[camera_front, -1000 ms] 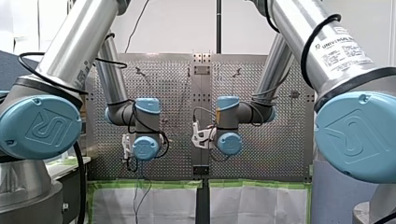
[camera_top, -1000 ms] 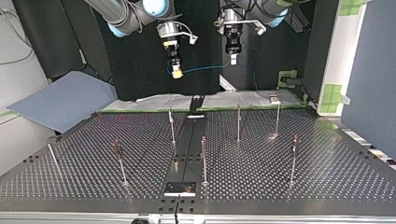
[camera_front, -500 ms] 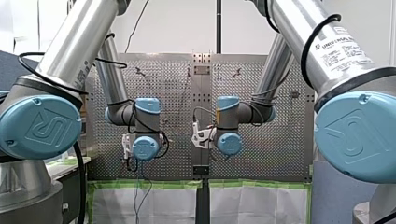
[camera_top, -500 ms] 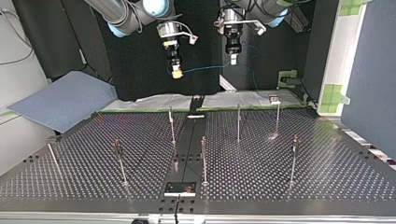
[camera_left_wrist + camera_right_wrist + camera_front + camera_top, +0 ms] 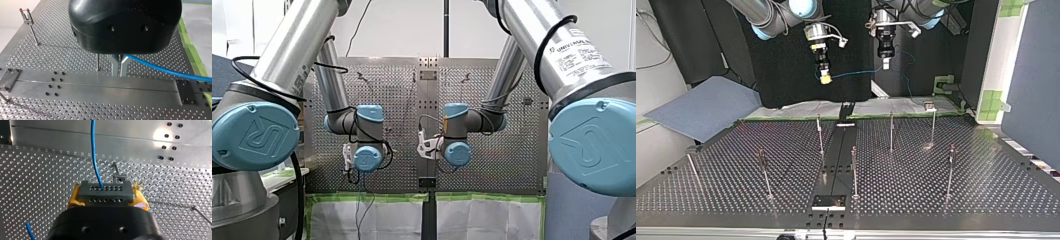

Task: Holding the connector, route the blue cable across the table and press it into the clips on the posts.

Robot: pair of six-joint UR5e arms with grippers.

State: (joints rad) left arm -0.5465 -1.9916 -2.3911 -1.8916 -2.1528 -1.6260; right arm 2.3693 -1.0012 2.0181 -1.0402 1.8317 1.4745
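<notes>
Yellow-padded fingers [image 5: 71,200] of my right gripper [image 5: 105,196] are clamping the grey rectangular connector [image 5: 105,191]; metal fingers [image 5: 115,63] of my left gripper [image 5: 119,73] are pinching the thin blue cable [image 5: 162,70] leading from it.

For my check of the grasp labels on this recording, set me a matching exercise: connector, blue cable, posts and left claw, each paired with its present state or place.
Things:
1. connector
2. blue cable
3. posts
4. left claw

States:
A. upright on the perforated table, cable not on them
B. metal fingers shut on the cable
C. clamped between the right claw's yellow pads
D. strung in the air between both claws

Pairs: 1-C, 2-D, 3-A, 4-B.
</notes>
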